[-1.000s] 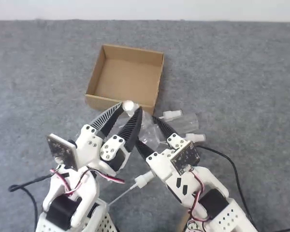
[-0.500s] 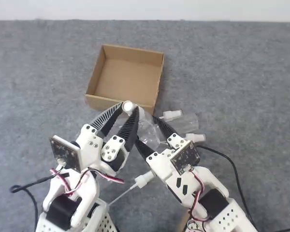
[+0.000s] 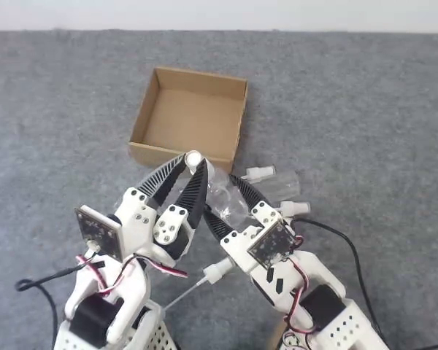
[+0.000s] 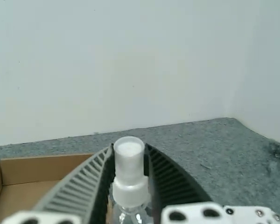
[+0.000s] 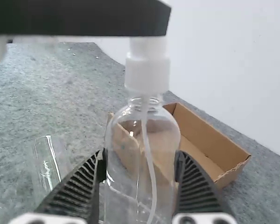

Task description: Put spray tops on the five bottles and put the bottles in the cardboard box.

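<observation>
A clear bottle [image 3: 226, 205] stands upright between the two arms, just in front of the cardboard box [image 3: 190, 79]. My right gripper [image 3: 220, 195] is shut around the bottle's body [image 5: 141, 140]. My left gripper [image 3: 193, 163] is shut on a white spray top [image 4: 129, 173] that sits on the bottle's neck, its dip tube hanging inside the bottle. In the right wrist view, the spray top [image 5: 147, 65] is under the left arm's dark finger. The open box [image 5: 210, 145] lies behind the bottle.
Clear bottles [image 3: 287, 182] and white spray tops [image 3: 261, 173] lie on the grey carpet to the right of the box. Another spray top [image 3: 214, 272] with a long tube lies between the arm bases. A bottle [image 5: 45, 157] lies on its side near my right gripper.
The right wrist has turned slightly with the bottle in its grip. The left gripper has closed on the spray top.
</observation>
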You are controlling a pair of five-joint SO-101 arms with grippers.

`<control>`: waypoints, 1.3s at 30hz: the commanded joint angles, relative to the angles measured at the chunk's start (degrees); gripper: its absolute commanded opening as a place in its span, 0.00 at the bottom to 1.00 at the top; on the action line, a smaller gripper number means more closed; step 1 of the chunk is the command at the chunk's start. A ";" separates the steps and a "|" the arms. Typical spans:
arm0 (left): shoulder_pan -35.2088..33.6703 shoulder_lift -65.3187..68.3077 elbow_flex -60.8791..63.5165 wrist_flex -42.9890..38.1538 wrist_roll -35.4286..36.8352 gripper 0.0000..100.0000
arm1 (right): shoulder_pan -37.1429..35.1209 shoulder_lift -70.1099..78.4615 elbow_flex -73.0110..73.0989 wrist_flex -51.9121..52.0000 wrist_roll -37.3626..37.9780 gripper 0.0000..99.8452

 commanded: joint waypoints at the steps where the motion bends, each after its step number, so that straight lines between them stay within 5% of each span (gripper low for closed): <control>1: -0.09 -0.35 -1.19 0.18 -0.53 0.04 | 0.04 -1.19 0.88 -0.75 1.32 0.01; 22: -0.70 -0.79 -6.20 5.54 2.46 0.19 | 0.04 -2.24 1.05 -0.75 1.14 0.01; 39: -15.47 -0.79 -15.87 8.44 2.64 0.20 | 0.22 -2.15 1.05 -0.57 1.14 0.01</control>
